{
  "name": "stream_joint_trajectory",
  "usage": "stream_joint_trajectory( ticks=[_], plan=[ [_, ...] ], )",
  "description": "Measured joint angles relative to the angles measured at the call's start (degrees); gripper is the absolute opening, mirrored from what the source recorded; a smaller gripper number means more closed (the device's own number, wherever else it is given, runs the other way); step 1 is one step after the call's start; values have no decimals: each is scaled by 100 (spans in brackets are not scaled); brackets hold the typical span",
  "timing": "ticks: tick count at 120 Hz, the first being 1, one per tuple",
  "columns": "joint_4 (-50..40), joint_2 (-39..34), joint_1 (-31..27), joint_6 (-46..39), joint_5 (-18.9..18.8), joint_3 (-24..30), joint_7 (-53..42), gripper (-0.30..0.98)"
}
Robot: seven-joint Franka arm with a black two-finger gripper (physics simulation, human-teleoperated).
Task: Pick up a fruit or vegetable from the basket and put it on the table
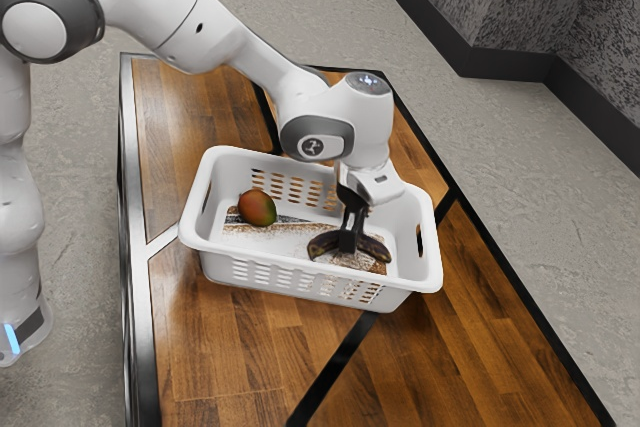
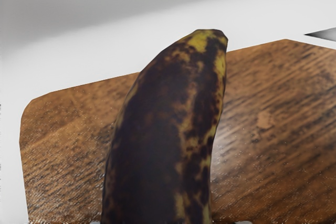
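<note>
Banana is what we are after, dark-skinned with yellow patches, and it lies inside the basket, nearer the basket's end toward the exterior view's right. Our gripper is lowered into that same end, over the fruit's middle, with one end of the fruit reaching out from under our hand in the wrist view. We cannot tell whether the pincer is clenched on it or released around it, nor whether the fruit bears on the basket floor. Farther from our hand, toward the basket's other end, sits a red and green mango, well apart from our pick. Beyond the basket's walls the wooden table spreads out around it. We judge the grasp to be the step in hand. Next we need a firm hold, then a straight lift until both drooping ends pass above the basket's rim, before we carry sideways and set down on the wood beside the basket.
</note>
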State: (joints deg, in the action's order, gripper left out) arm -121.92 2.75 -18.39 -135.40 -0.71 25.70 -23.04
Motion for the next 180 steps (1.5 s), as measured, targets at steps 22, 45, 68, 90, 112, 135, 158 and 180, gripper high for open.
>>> stream_joint_trajectory(
  ticks=[22,45,68,90,112,135,158,180],
  plan=[
    [7,-8,-17,-1,-30,-3,31,15],
    [18,-37,-14,20,-46,-8,84,18],
    [43,-97,-21,98,-44,-9,117,19],
    [137,-253,-83,322,-52,19,161,12],
    [389,-447,-81,679,-87,-22,223,12],
    [511,-765,-103,1095,-94,-14,297,12],
    [762,-1114,-259,1608,-93,-13,376,12],
    [1107,-1347,-355,2223,-86,-562,471,12]
  ],
)
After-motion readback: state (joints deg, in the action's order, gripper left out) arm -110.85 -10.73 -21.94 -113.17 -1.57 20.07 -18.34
